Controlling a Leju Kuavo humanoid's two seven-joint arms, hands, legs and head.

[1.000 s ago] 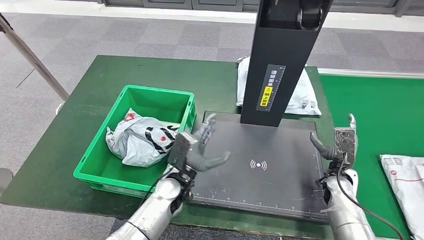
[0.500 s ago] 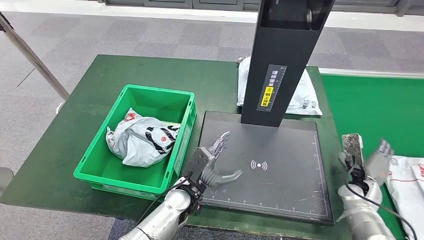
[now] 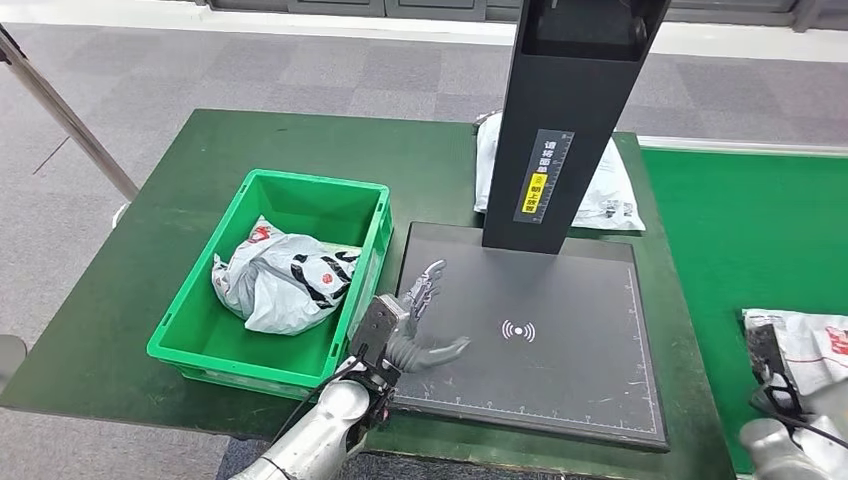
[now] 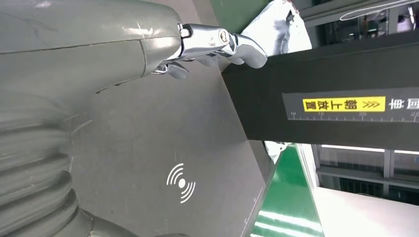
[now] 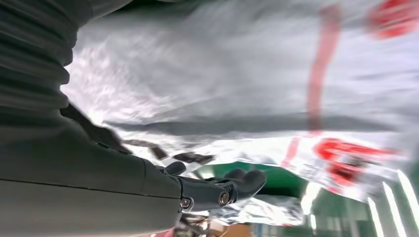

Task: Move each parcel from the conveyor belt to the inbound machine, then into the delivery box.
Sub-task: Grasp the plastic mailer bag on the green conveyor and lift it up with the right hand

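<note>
Left hand (image 3: pixel 405 325) hovers spread and empty over the scanner pad's (image 3: pixel 560 380) near-left edge, beside the green bin (image 3: pixel 200 300). Right hand (image 3: pixel 775 365) meets the belt parcel (image 3: pixel 815 345); grip unclear. Scanner post (image 3: pixel 560 130) stands far.

Grey carpet-tile floor (image 3: pixel 200 70) across upper frame, green-topped table (image 3: pixel 150 200) centre left, slanting metal pole (image 3: pixel 65 115) upper left

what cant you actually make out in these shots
- Right hand: head view cuts it at the corner; the blurred right wrist view leaves contact with the parcel unclear.
- Parcel behind the scanner column: partly hidden by it.
- Column label: print too small.
</note>
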